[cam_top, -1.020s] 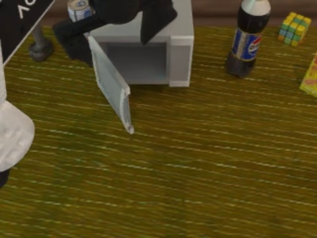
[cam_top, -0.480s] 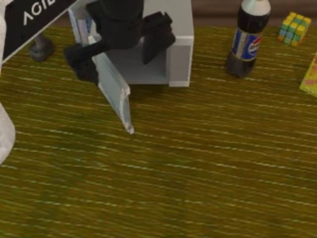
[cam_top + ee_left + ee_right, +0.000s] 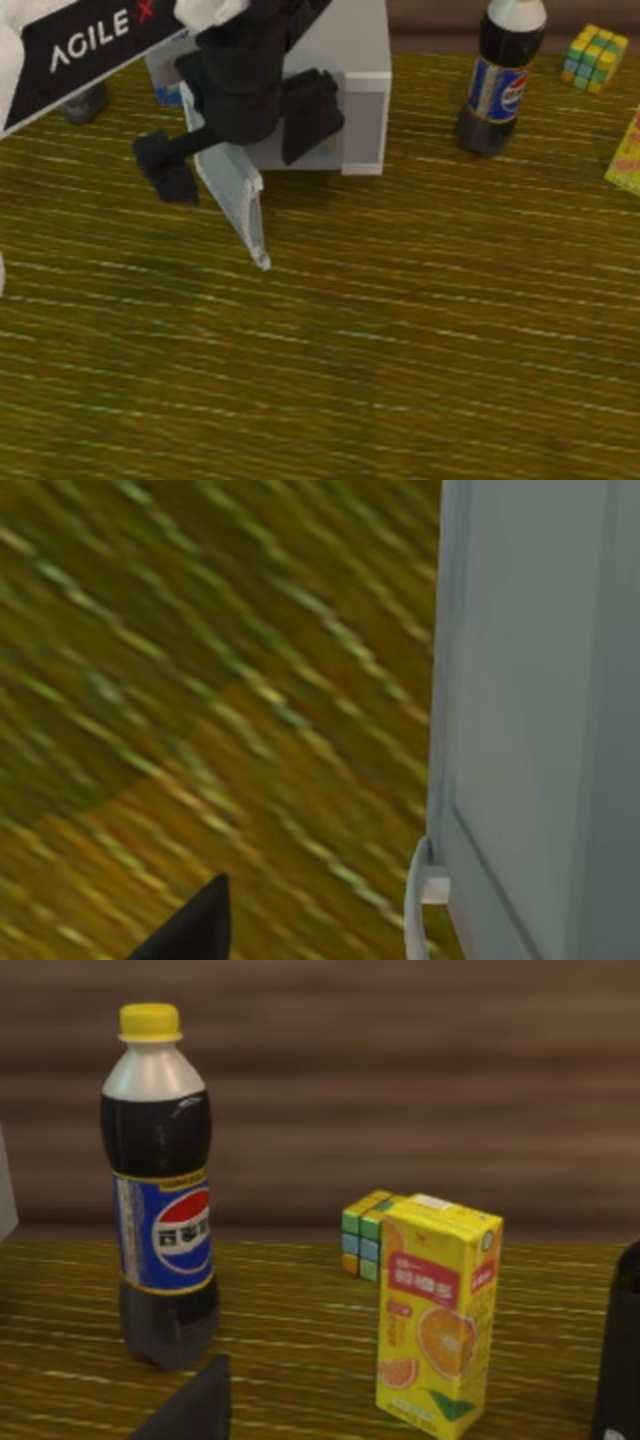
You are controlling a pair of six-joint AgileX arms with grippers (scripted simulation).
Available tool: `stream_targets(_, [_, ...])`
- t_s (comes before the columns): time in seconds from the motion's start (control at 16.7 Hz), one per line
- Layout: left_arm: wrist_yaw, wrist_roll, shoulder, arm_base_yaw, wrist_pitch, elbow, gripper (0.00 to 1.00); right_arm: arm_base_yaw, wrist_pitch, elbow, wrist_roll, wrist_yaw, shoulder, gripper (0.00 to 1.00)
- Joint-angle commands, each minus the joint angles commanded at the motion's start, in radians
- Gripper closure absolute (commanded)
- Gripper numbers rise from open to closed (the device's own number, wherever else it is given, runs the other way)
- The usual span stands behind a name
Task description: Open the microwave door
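Top view: microwave (image 3: 350,60) upper centre, microwave door (image 3: 232,192) partly open, left gripper (image 3: 240,140) spread astride its hinge end, so opening looks yet to start, grasp next; left wrist view: door panel alongside; right wrist view: right gripper (image 3: 400,1410) parked, fingers apart.

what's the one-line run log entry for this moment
door: microwave door partly open | left gripper open, over microwave front, off door | right arm: out of top view
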Motion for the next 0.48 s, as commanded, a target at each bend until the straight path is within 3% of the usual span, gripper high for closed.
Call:
stream_targets(0.12, [0.000,0.000,0.000,0.000,0.000,0.000,0.00,0.000,0.000,0.000,0.000,0.000,0.000,0.00])
stream_targets(0.48, [0.000,0.000,0.000,0.000,0.000,0.000,0.45,0.000,0.000,0.000,0.000,0.000,0.000,0.00])
